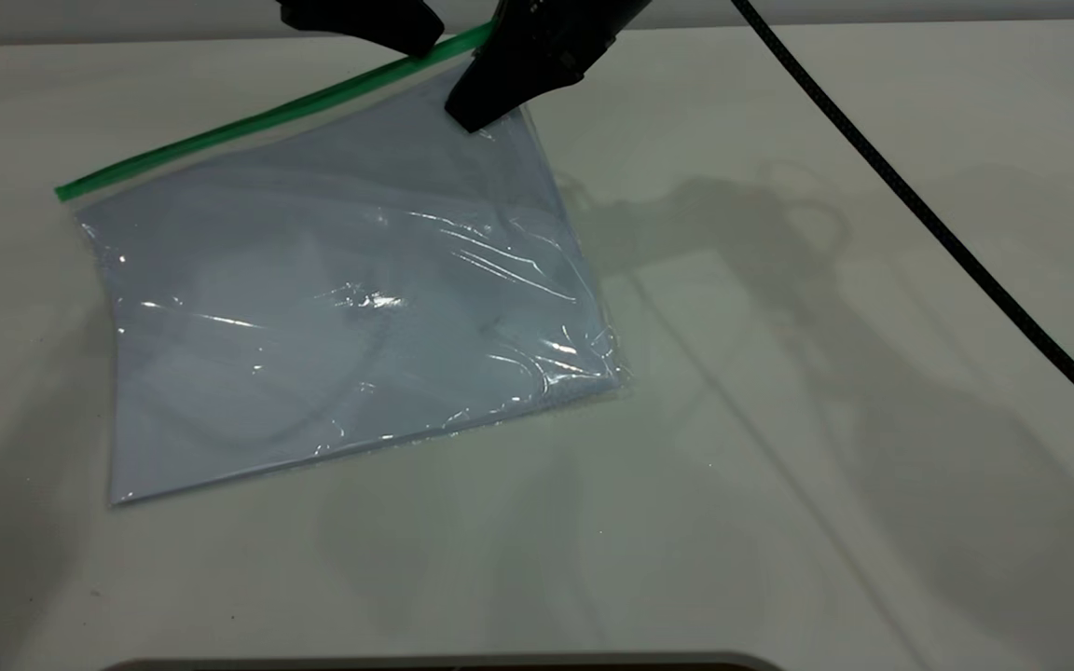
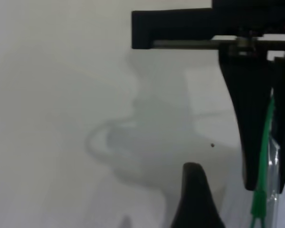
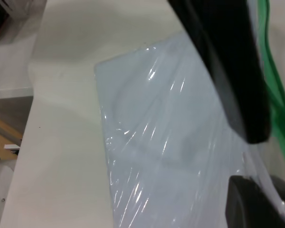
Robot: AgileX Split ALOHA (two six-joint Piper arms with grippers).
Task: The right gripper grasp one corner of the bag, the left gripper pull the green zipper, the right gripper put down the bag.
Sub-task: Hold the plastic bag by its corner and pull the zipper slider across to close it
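Bag (image 1: 341,308), clear plastic over pale bluish sheets, lies slanted on the white table (image 1: 826,419), its near corners flat on the surface and its far right corner lifted. Right tool (image 1: 481,116) comes in from the top edge of the exterior view and pinches that raised corner, its black tapered fingers (image 3: 228,71) pressed together on the plastic at the green zipper (image 1: 257,119). The zipper strip runs along the bag's far long edge, from the low left end on the table up to the held corner. Left tool (image 1: 411,42) sits at the strip just beside the right tool, touching or nearly touching the green edge; in the left wrist view the green strip (image 2: 263,156) passes between the right tool's dark fingers, and the left tool's own fingers are open. A black braided cable (image 1: 947,242) crosses the table's right side, well apart from the bag.
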